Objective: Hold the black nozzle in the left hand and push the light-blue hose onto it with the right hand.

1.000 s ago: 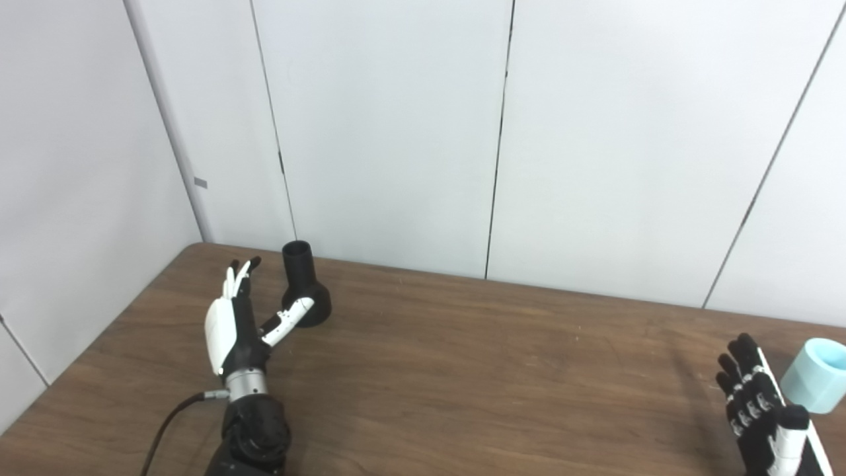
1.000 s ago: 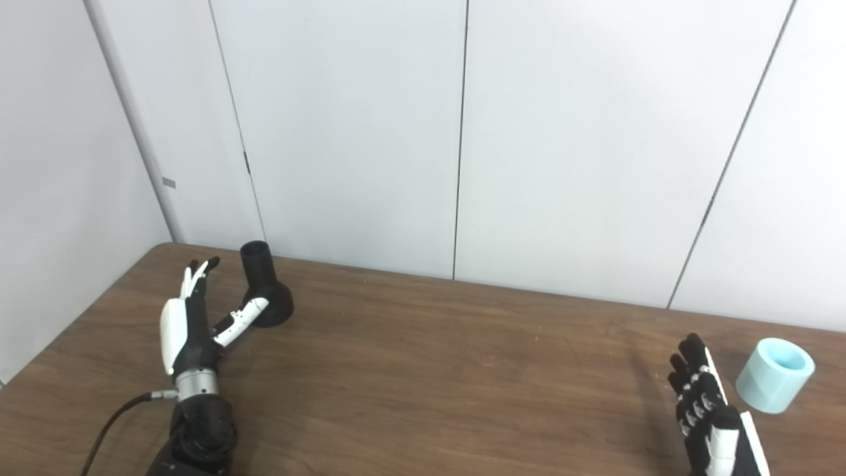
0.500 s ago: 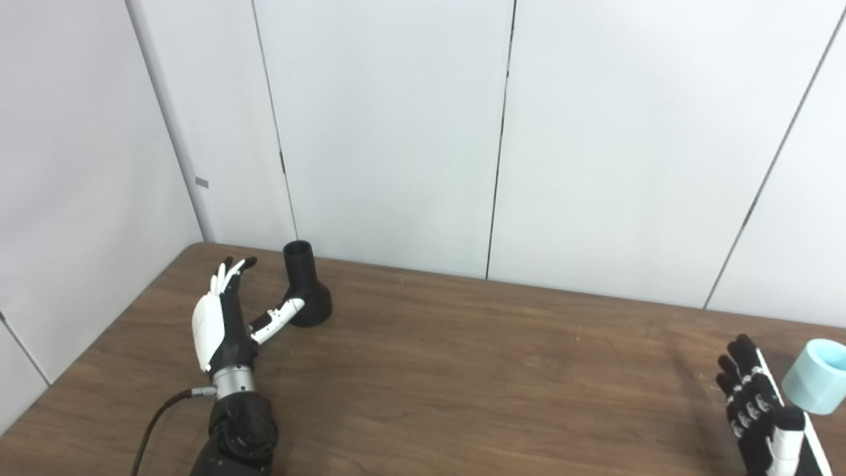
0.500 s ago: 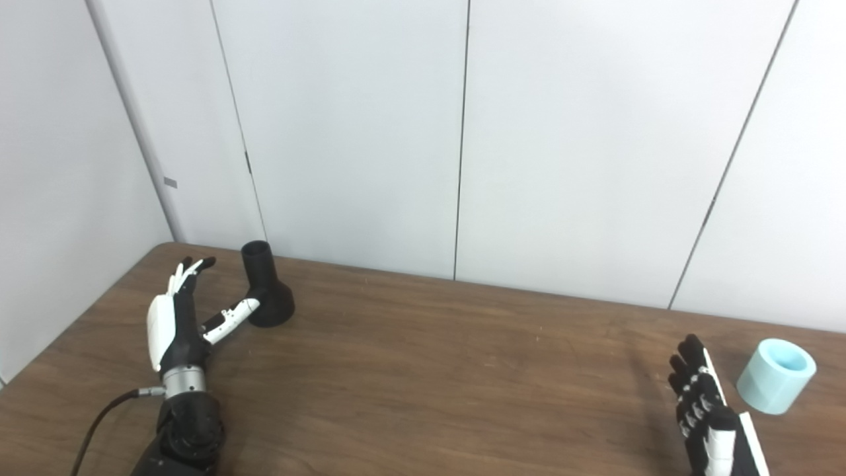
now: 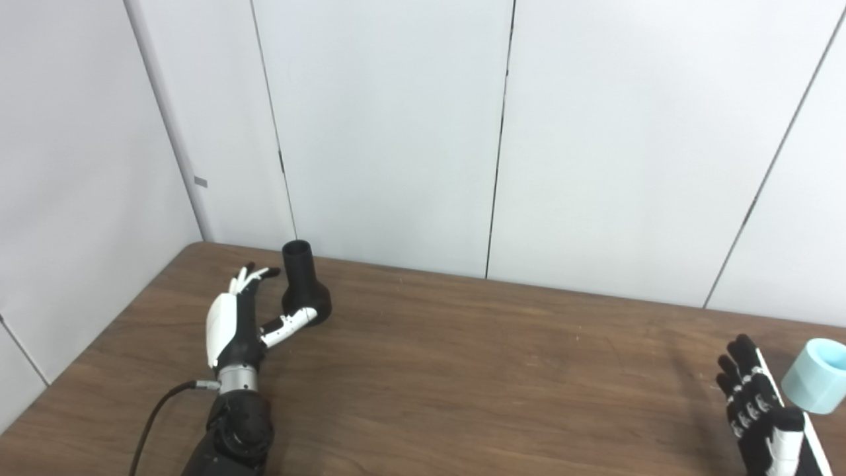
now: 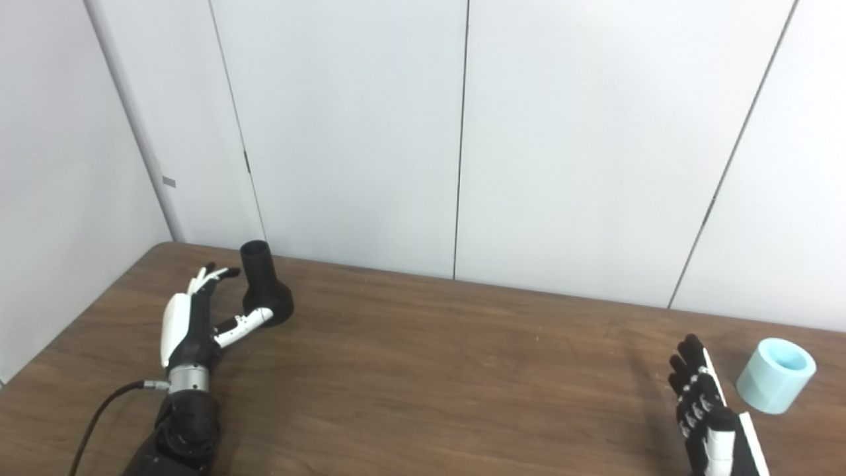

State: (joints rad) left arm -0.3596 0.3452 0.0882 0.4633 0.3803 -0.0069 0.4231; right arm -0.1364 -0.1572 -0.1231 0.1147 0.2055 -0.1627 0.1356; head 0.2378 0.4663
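The black nozzle [image 5: 304, 285] stands upright on its flared base at the far left of the brown table [image 5: 462, 370], close to the wall. My left hand [image 5: 236, 316] is open just left of it, fingers curling toward its neck and the thumb lying in front of the base. The light-blue hose piece [image 6: 774, 375], a short open cylinder, stands upright at the far right. My right hand [image 6: 708, 413] is open, fingers pointing toward the wall, a little left of the hose and apart from it.
White wall panels [image 5: 396, 132] rise right behind the table's far edge. A black cable [image 5: 153, 423] trails from the left wrist toward the lower left.
My left hand has come down slightly, and its fingers have begun to curl toward the neck. The right hand and hose have stayed put.
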